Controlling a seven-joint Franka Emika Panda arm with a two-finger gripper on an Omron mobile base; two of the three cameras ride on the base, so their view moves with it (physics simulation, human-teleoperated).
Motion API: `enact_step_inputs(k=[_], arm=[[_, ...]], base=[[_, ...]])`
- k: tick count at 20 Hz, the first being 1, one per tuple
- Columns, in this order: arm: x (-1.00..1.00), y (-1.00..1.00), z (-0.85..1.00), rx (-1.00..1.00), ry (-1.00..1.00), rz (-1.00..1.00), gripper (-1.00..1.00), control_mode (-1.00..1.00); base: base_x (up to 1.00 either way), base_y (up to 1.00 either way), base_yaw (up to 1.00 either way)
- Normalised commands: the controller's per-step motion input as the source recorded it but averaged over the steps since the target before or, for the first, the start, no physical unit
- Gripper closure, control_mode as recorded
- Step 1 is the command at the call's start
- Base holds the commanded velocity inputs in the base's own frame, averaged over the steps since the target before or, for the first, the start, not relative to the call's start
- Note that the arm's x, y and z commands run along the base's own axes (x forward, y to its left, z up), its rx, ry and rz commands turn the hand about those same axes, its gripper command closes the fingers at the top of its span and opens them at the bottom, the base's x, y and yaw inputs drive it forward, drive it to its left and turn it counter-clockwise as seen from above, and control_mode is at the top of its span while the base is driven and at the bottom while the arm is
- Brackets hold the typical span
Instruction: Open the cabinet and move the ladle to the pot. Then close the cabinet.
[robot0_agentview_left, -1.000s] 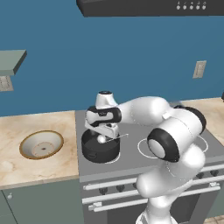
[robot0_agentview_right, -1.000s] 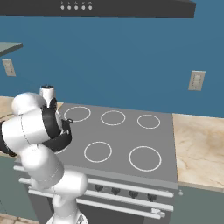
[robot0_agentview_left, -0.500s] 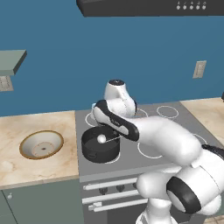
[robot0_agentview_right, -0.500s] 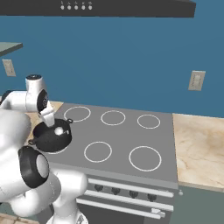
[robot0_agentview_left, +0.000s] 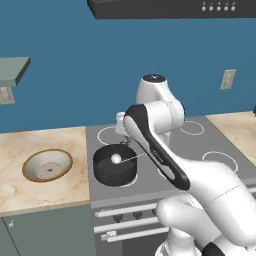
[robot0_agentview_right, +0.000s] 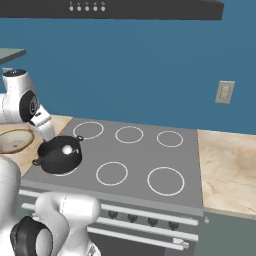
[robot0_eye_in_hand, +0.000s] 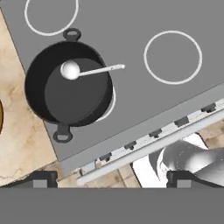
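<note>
**Over the stove: ladle lies in the pot, fingers wide apart**

Down at the 6 o'clock edge of the hand view, the gripper (robot0_eye_in_hand: 112, 180) has its two dark tips spread wide. Nothing is between them. It hangs high over the stove (robot0_eye_in_hand: 144, 100), well apart from the things below.

A bit farther out, at about 10 o'clock in that view, sits the pot (robot0_eye_in_hand: 68, 89). It is black, round and short, and it stands on a front ring of the stove. It has two small side handles, one at 12 o'clock and one at 6 o'clock. I think it is heavy and hard, so those little handles are the best spots to hold.

Inside the pot lies the ladle (robot0_eye_in_hand: 94, 70). Its pale round end rests on the pot's floor near 11 o'clock. Its thin grey handle points to 3 o'clock, crosses the rim and pokes out a little past it. I think the ladle is light and stiff, but smooth and thin, so it could slip or roll. The part of the handle that sticks out past the rim looks like the best place to pinch.

In the left base view, the round sink is set into the counter at 9 o'clock from the pot, apart from it.

So the ladle part looks done. I think the cabinet is the job that is left.
</note>
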Motion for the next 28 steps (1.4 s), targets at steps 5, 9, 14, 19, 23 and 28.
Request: enact_step_inputs(k=[5, 9, 14, 19, 23, 28], arm=[[-1.0, -0.29, 0.25, 0.0, -0.07, 0.23, -1.0, -1.0], [-0.8, -0.46, 0.0, 0.01, -0.01, 0.15, -1.0, -1.0], [-0.32, -0.05, 0.0, 0.0, -0.01, 0.04, -1.0, 1.0], [0.0, 0.0, 0.0, 0.0, 0.0, 0.0, -1.0, 1.0], [0.0, 0.0, 0.0, 0.0, 0.0, 0.0, -1.0, 1.0], [0.0, 0.0, 0.0, 0.0, 0.0, 0.0, -1.0, 1.0]], base=[[0.0, 0.0, 0.0], [0.0, 0.0, 0.0], [-0.6, 0.01, 0.01], [-1.0, 0.85, 0.03], [-0.5, 1.0, 0.0], [-0.03, 1.0, 0.0]])
